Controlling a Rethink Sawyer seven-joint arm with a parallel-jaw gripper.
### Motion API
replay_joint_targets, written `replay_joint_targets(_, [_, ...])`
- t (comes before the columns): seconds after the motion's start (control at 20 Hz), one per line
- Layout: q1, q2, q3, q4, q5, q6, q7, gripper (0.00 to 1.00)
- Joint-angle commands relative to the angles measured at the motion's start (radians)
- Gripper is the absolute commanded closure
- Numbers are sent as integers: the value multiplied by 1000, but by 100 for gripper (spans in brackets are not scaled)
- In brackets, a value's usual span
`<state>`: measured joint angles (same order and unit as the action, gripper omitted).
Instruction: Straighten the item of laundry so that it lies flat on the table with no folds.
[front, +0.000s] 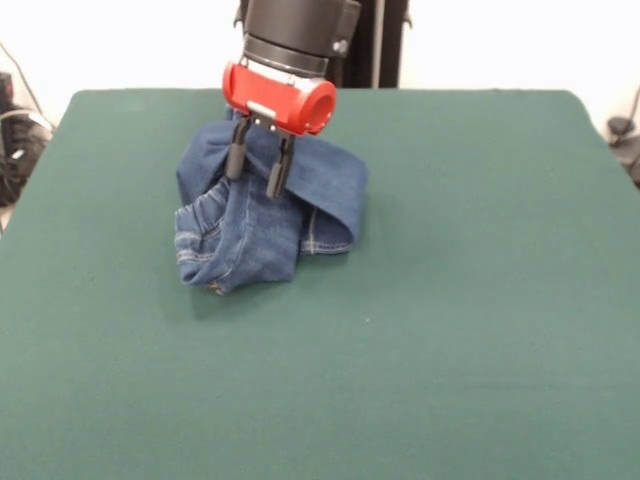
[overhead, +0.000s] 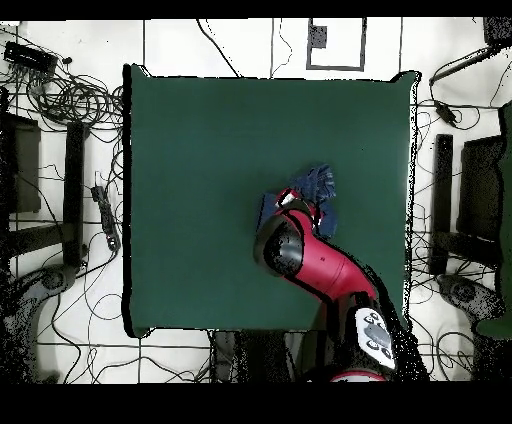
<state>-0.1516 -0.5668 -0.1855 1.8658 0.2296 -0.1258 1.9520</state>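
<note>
Upper centre of frame, on the table (front: 480, 300): bunched jeans (front: 255, 215) under gripper (front: 257, 165), fingers wide open, pinching nothing; jeans not lifted, likely next calling for drawing outward to unfold.

The robot's arm (front: 300, 25) is thick and round, black at the end with a bright red ring (front: 280, 97) below it. A small silver plate sits on the red ring. The gripper (front: 256, 178) has two thin dark fingers. From above, the arm (overhead: 325, 270) is red and black, with a white patch with dark dots.
</note>
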Motion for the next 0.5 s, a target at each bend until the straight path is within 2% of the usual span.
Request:
replay_joint_targets(0.05, [-9,69,56,58,15,35,190,0])
replay_joint_targets(0.3, [-14,84,46,37,10,32,174,0])
replay_joint_targets(0.5, [20,91,-15,18,28,58,157,0])
